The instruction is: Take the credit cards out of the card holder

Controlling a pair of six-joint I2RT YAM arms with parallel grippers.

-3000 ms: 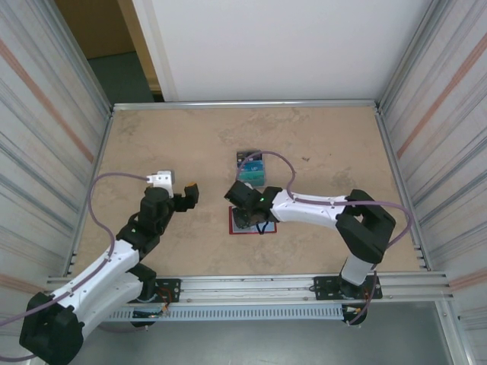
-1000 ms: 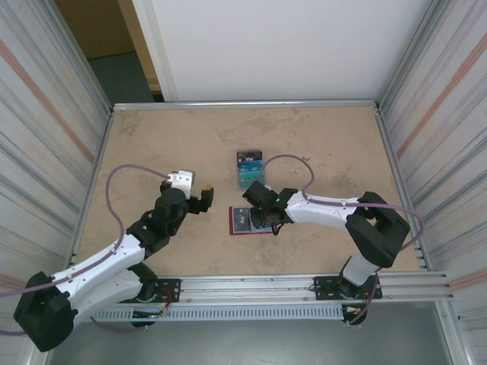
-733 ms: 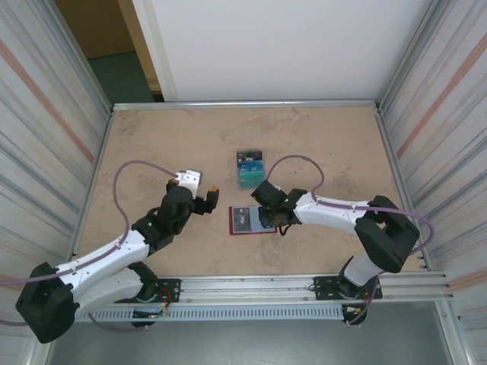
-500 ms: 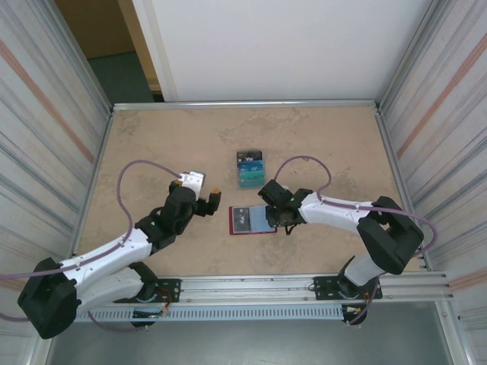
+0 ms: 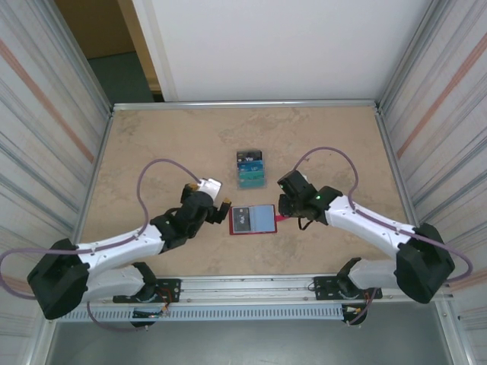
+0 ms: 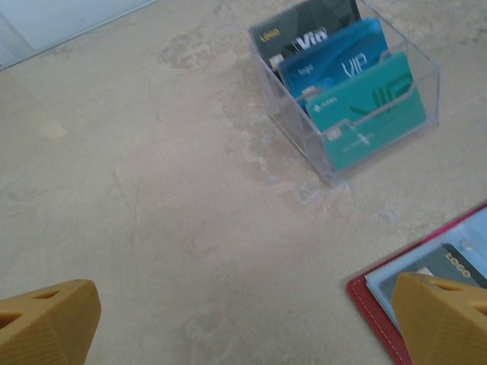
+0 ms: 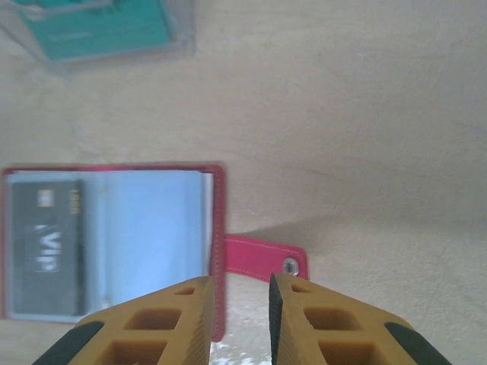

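The card holder lies open and flat on the surface, near the middle and a little towards my bases, with its pale sleeves facing up. My right pincer hangs over its right edge, jaws set narrow with nothing between them. The snap tab sticks out just ahead of my fingertips and is not gripped. My left pincer sits just beside the holder's left edge, jaws spread as wide as they go, empty.

Three credit cards stand on edge in the clear box just beyond the holder: one dark, one blue, one teal. I count those as done. One dark card with pale lettering lies in the holder's left sleeve, so the job is not finished. The right sleeve looks bare and bluish. I cannot tell whether another card hides beneath the dark one.

What is left, as I judge it: steady the holder with one pincer, draw that last card out of its sleeve with the other, and set it with the rest
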